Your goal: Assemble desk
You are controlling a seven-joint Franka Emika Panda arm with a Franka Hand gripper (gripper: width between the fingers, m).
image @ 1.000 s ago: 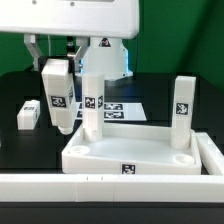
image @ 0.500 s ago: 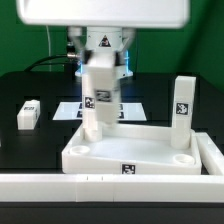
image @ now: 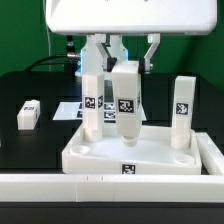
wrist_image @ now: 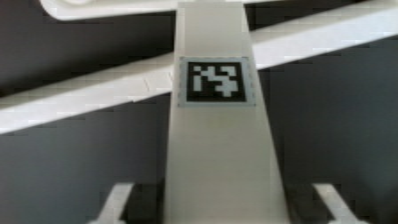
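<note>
The white desk top [image: 105, 155] lies flat in the middle of the exterior view, with round sockets at its corners. Two tagged legs stand upright on it, one at its back left corner [image: 91, 100] and one at its back right corner [image: 181, 108]. A third leg [image: 125, 100] hangs upright above the top's middle, its lower end a little above the surface, with my gripper [image: 126, 62] shut on its upper end. In the wrist view this leg [wrist_image: 217, 120] runs between my fingers [wrist_image: 135, 205]. A fourth leg [image: 28, 114] lies on the black table at the exterior view's left.
A long white border wall [image: 100, 186] runs along the front and turns up the exterior view's right side [image: 214, 150]. The marker board [image: 72, 108] lies flat behind the desk top. The arm's white body fills the upper part of the exterior view.
My gripper has carried the held leg from the exterior view's left, beside the desk top, rightward to above the top's middle. The other legs have not moved.
</note>
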